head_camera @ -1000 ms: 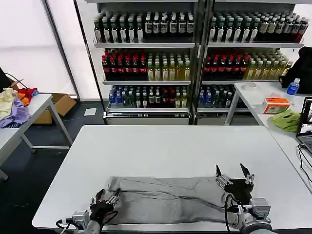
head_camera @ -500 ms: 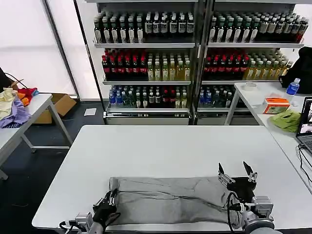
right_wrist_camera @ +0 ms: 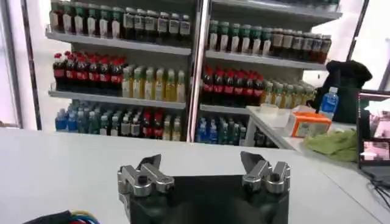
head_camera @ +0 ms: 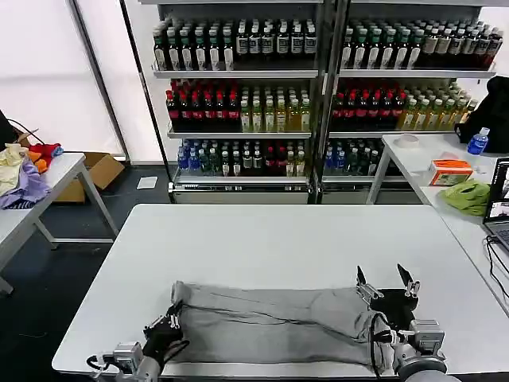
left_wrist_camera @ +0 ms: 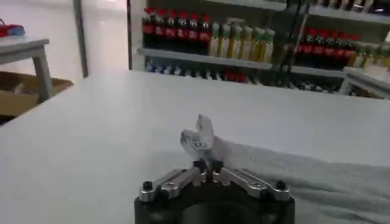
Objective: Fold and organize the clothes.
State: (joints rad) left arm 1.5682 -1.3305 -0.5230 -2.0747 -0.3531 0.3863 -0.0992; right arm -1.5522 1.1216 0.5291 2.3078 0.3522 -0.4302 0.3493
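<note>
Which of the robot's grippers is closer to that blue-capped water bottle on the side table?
Right. The right gripper sits below the bottle; the left gripper is far across the table.

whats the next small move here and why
Probably pull the garment's left end further left with the left gripper. The left gripper is shut on the garment's left corner, while the right one hangs with its jaws wide apart above the other end, holding nothing. The garment lies long and flat near the table's front edge, and a pull likely smooths its creases.
</note>
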